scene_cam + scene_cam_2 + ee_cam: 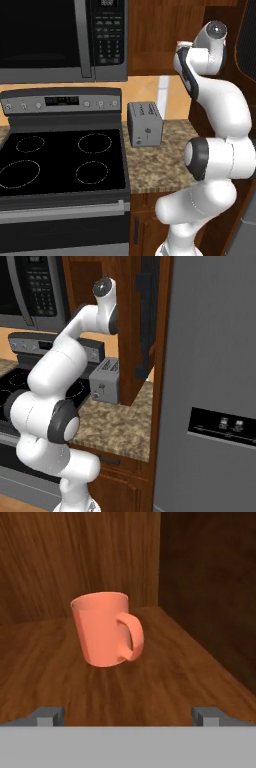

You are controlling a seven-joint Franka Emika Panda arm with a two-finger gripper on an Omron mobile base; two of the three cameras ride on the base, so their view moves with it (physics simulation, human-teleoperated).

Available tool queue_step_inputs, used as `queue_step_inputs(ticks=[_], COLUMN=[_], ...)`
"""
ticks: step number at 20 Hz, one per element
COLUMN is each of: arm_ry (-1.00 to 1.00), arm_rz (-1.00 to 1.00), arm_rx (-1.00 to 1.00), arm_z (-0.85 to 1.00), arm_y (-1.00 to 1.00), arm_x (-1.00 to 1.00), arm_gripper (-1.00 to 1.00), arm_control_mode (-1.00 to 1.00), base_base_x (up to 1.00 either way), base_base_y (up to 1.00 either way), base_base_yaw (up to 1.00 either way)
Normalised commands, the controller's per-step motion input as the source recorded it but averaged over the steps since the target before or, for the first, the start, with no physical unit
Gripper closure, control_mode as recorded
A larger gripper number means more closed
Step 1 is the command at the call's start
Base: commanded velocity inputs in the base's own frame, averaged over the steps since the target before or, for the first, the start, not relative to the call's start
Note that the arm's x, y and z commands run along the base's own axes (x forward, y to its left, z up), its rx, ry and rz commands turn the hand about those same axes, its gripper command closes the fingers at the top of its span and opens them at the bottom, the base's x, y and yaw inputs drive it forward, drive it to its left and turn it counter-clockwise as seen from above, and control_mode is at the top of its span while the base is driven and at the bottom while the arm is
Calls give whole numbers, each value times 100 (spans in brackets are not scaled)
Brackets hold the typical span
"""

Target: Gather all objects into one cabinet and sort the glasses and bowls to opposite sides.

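One coral-orange mug near shelf corner

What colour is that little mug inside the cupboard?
The mug is coral-orange, seen best in the hand view.

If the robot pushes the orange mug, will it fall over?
Probably not. The mug stands upright on the flat wood shelf, so it would likely slide. It looks stiff. A push on its side handle might spin it.
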Motion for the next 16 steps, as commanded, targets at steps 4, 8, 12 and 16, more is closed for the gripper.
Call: queue_step_inputs(ticks=[4,8,12,16], arm_ry=[0,0,0,0], arm_rz=[5,0,0,1], arm_rx=[0,-1,0,0], arm_z=[-14,0,0,-4], arm_y=[-12,-12,-7,-1], arm_x=[44,47,48,49], arm_gripper=[-100,-100,-100,-100], arm_control_mode=[-100,-100,-100,-100], base_base_x=[0,0,0,0], base_base_y=[0,0,0,0], base_base_yaw=[0,0,0,0])
